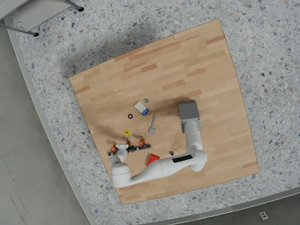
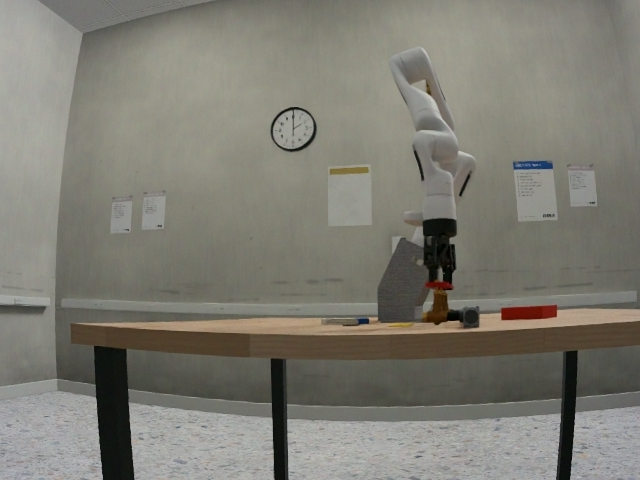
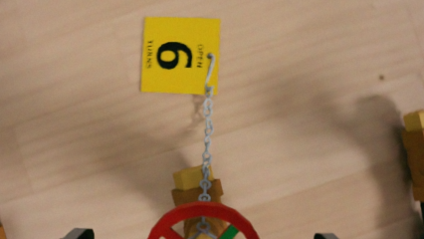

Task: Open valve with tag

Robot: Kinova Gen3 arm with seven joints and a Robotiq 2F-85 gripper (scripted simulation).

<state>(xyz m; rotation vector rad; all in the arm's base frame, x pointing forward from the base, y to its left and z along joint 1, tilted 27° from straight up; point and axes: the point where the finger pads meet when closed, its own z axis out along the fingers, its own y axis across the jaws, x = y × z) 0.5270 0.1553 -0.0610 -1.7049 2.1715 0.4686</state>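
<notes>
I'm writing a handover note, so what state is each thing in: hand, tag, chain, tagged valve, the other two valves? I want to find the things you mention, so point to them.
Hand [image 2: 439, 283] [image 3: 201, 236]: open, at the tagged valve's wheel.
Tag [image 1: 126, 132] [image 3: 171, 75]: lying on the table, reading "OPEN 6 TURNS".
Chain [image 3: 207, 134]: attached, running from tag to valve.
Tagged valve's red wheel [image 3: 204, 209]: partly in view; turns made, cannot tell.
Other two valves' red wheels [image 1: 113, 148] [image 1: 141, 142]: untouched by the hand; open or shut, cannot tell.
</notes>
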